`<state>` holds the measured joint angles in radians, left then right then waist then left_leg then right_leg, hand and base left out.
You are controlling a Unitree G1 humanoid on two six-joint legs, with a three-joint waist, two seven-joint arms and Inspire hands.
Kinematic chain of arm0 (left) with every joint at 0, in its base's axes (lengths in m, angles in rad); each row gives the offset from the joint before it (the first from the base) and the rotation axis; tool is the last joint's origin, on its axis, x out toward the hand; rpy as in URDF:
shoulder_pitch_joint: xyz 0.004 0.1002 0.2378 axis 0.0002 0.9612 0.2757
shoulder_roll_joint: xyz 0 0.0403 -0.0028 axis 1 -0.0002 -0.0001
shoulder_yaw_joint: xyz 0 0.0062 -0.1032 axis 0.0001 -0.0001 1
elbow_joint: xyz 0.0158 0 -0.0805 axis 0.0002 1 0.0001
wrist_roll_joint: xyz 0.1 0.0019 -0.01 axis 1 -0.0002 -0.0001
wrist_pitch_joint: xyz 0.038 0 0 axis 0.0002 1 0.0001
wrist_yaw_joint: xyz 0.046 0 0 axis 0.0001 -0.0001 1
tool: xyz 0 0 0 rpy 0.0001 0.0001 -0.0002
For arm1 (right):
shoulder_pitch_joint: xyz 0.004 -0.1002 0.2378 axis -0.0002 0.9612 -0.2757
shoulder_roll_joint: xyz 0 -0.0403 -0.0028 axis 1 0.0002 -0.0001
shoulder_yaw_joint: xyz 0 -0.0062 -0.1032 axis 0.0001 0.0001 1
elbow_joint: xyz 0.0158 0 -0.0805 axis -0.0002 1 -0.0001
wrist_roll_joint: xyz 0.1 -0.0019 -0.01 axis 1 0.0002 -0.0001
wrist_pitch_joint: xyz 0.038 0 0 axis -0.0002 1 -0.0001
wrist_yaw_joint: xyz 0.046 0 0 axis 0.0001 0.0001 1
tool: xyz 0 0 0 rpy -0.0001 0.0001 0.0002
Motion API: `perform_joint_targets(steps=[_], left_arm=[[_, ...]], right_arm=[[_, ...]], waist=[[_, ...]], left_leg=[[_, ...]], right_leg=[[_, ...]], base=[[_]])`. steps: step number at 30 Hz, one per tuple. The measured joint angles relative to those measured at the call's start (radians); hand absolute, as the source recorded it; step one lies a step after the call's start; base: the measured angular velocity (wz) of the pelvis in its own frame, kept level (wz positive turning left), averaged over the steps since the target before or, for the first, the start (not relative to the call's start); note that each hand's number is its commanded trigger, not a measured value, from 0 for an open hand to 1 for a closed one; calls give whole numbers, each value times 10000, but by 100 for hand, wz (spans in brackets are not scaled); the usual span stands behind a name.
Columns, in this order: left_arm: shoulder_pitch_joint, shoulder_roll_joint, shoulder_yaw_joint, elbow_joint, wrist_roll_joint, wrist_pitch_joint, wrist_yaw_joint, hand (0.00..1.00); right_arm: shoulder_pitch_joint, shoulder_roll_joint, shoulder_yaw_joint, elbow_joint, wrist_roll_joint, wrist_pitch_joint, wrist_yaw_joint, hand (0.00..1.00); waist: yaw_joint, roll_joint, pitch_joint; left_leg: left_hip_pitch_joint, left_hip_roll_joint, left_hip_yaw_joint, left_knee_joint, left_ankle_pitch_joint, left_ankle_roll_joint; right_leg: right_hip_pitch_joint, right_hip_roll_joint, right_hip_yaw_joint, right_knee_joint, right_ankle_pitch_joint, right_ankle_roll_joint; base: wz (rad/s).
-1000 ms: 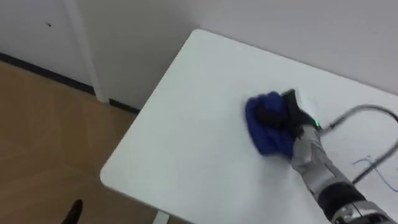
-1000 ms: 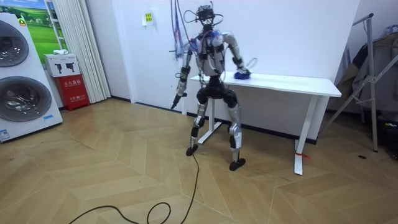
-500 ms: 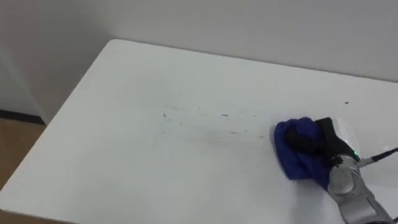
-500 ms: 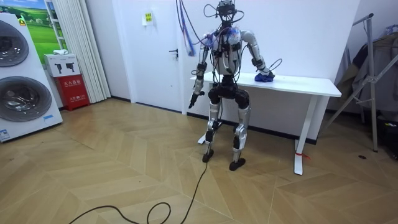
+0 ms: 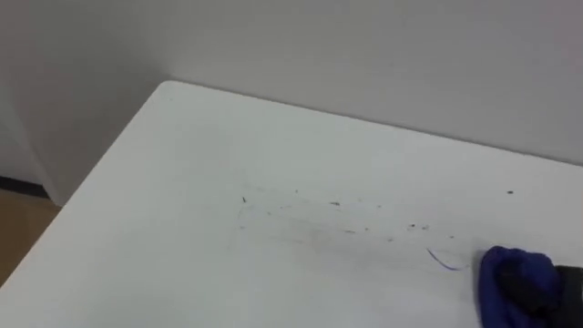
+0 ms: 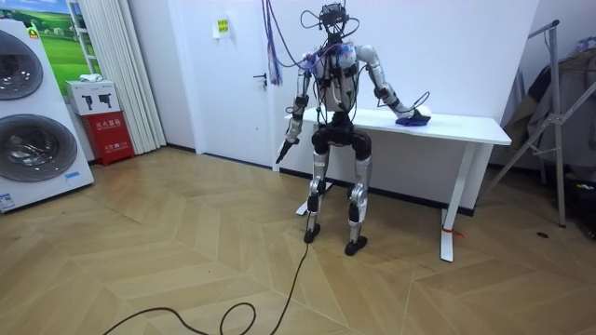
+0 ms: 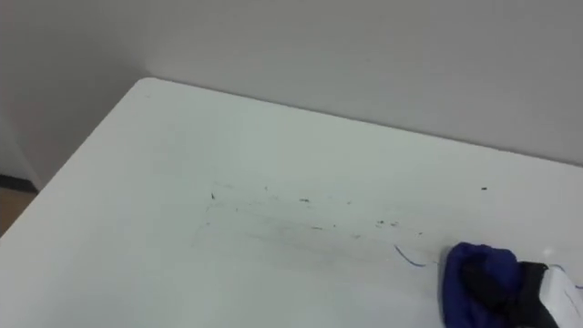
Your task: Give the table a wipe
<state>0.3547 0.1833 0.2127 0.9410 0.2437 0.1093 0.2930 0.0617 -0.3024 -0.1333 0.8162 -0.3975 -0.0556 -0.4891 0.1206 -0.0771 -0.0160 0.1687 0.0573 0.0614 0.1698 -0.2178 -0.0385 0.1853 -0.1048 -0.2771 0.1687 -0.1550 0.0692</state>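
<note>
The blue cloth (image 7: 472,273) lies bunched on the white table (image 7: 273,137), low at the right of the eye views. The right hand (image 7: 521,290) sits on the cloth's right side. Its dark fingers reach over the folds and seem curled into them, though most of the hand is cut off by the picture's edge. The cloth is a deep blue, crumpled into a thick wad with dark creases.

Just left of the cloth, apart from it, a short blue pen stroke (image 7: 410,260) marks the tabletop. Further left, a scatter of faint dark specks (image 7: 305,200) runs across the middle of the surface. The table's far edge meets a pale wall (image 7: 364,46), and its left corner is rounded. Between that corner and the cloth the surface is open.

In the room view the robot stands upright at the table's end nearer a door (image 6: 237,74), with its right arm stretched out over the top. The left hand (image 6: 282,149) hangs at its side.
</note>
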Motion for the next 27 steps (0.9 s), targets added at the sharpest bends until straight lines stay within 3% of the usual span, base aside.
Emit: perform_joint_targets(steps=[1,2,3,4,5,6,8,9,10,12,14,16,18,19,21,25,27], left_arm=[[-65,-30,-56,1,-3,7,2,0],[-322,-91,-148,5,12,14,-1,0],[-602,-121,-427,-20,12,13,-4,0],[-694,-154,-554,-83,13,14,-7,0],[-812,-189,-807,-202,17,4,-12,0],[-1129,-181,-1116,-203,23,0,-23,0],[-1499,-216,-1456,-238,37,-58,-137,0],[-1469,-210,-1481,-345,76,-118,-212,0],[-1394,-180,-1451,-384,139,-101,-212,0],[-710,73,-1350,-428,191,184,-183,0],[-65,83,-1146,-434,232,422,-231,0],[405,-1,-744,-430,326,473,-293,0],[935,-89,-122,-420,319,448,-317,0],[1018,-98,78,-401,323,447,-330,0],[1037,2,710,-385,324,288,-314,0],[658,47,1009,-350,340,-141,-292,0],[361,34,982,-534,428,-386,-285,0]], right_arm=[[-133,35,119,-160,-44,233,61,100],[-344,130,481,-675,-46,742,247,100],[-570,206,1191,-1527,-78,1342,642,100],[-704,219,1708,-2146,-215,1652,949,100],[-1155,238,2753,-3079,-793,1844,1450,100],[-1932,439,3795,-3516,-1207,1833,1820,100],[-3116,675,4724,-3568,-1478,1639,2464,100],[-3647,722,4857,-3568,-1561,1395,2779,100],[-3802,720,4841,-3566,-1631,1306,2840,100],[-3924,708,4554,-3268,-1652,1151,2810,100],[-3497,678,3995,-2551,-1829,1054,2689,100],[-2491,666,3098,-1498,-1980,911,2311,100],[-704,636,1669,-1183,-1278,-234,1046,100],[-437,545,1411,-1128,-1228,-414,840,100],[436,204,415,-610,-977,-807,203,100],[823,-141,-729,478,-621,-1045,-283,100],[834,-319,-1209,1032,-425,-1045,-352,100]], waist=[[38,36,5],[171,133,39],[312,205,81],[402,239,84],[542,265,139],[613,229,164],[832,155,256],[1215,88,284],[1361,61,293],[1489,-208,264],[1376,-251,271],[1119,-249,270],[644,-145,215],[492,-124,209],[161,-104,59],[-400,-66,14],[-584,-44,-6]], left_leg=[[-17,8,58,-2,4,-6],[-69,54,196,-2,24,-34],[-129,63,202,-22,69,-44],[-186,65,194,-20,80,-42],[-323,73,128,-20,103,-71],[-433,79,8,-28,182,-107],[-553,81,-159,-72,288,-131],[-558,80,-235,-107,327,-99],[-556,70,-306,-121,328,-99],[-501,-9,-644,-50,317,-48],[-401,-36,-873,-23,281,5],[-381,-167,-956,-8,289,25],[-330,-341,-735,-12,320,83],[-275,-364,-648,-14,320,83],[-126,-394,-432,-44,317,87],[140,-369,-223,-38,255,174],[234,-294,-129,-39,39,226]], right_leg=[[-59,1,4,8,0,1],[-217,25,36,67,37,-48],[-484,77,230,265,49,-85],[-650,100,319,365,63,-129],[-893,155,325,407,127,-243],[-1004,202,315,413,167,-305],[-1043,247,299,353,163,-313],[-1011,262,277,294,162,-313],[-952,266,255,213,161,-310],[-659,215,-60,-28,129,-236],[-451,173,-373,-18,162,-189],[-187,36,-428,-47,157,-161],[6,-182,-504,-9,75,-29],[88,-209,-512,-55,71,-23],[239,-236,-445,-179,63,-3],[425,-220,-241,-175,3,93],[500,-144,-210,-180,-81,217]], base=[[-44],[-47],[-52],[-56],[-37],[-17],[24],[27],[31],[48],[62],[78],[41],[0],[-16],[-17],[-23]])
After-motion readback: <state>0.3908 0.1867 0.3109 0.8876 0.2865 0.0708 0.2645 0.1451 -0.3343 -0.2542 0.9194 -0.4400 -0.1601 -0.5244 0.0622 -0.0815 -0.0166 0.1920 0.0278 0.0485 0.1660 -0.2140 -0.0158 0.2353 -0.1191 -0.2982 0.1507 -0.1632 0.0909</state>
